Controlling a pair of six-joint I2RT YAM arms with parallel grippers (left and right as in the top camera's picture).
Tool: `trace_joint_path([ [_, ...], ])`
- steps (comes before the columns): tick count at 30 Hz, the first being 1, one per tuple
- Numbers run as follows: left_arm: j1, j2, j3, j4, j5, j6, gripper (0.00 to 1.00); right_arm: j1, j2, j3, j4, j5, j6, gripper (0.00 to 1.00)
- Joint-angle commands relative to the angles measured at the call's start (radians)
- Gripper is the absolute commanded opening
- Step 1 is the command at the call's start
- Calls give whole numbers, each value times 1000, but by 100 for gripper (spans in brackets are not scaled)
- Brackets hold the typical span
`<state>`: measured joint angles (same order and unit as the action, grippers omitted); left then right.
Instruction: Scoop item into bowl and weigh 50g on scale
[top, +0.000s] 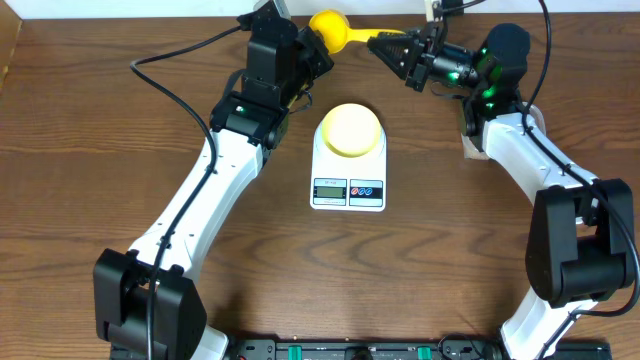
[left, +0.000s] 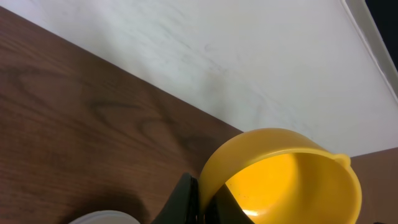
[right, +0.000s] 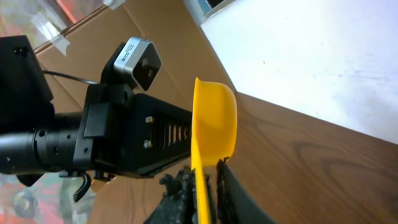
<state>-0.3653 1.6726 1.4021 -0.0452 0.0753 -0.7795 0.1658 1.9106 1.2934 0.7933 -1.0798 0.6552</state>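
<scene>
We judge the step in hand to be getting the scoop (top: 333, 28) into a working grip before any scooping. It hangs in the air beyond the far end of the scale (top: 348, 185), gripped only at the cup end. The right claw (right: 208, 186) is slightly open around the handle, which runs up between its fingers, with the cup seen edge-on above. The left claw (left: 206, 202) is pressed together on the cup's thin wall, one dark finger (left: 184, 198) outside and the other inside.

To do this well, we would want only one claw to carry the scoop. The right should sit firm and square on the handle, so the cup cannot roll. Then the left can let the rim go and back straight off without dragging the cup sideways. After that the cup is best kept mouth-up and level on its way to the beans.

The cup looks empty, its bright yellow inside bare. We see no beans in any view, so we cannot tell where they lie. The bowl (top: 350, 130) is small, round and pale yellow. It sits centred on the platform at the scale's far end, with nothing in it that we can make out. The scale is white and rectangular, flat on the brown counter (top: 100, 120). Its grey display and two buttons are at the near end, and the reading is too small to tell.
</scene>
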Motion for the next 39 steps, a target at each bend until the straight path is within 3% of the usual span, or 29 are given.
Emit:
trace_joint_path([
  [1, -12, -13, 9, 2, -12, -8, 8, -1, -4, 19, 15, 26, 34, 21],
  [2, -12, -13, 9, 2, -12, -8, 8, 0, -4, 19, 26, 25, 44, 28],
  [4, -13, -13, 9, 1, -12, -8, 8, 0, -4, 19, 49, 25, 56, 32],
  [20, -13, -13, 9, 2, -13, -72, 8, 0, -4, 19, 60, 27, 73, 16],
  [39, -19, -13, 9, -11, -26, -98, 8, -1, -4, 19, 71, 34, 74, 17],
])
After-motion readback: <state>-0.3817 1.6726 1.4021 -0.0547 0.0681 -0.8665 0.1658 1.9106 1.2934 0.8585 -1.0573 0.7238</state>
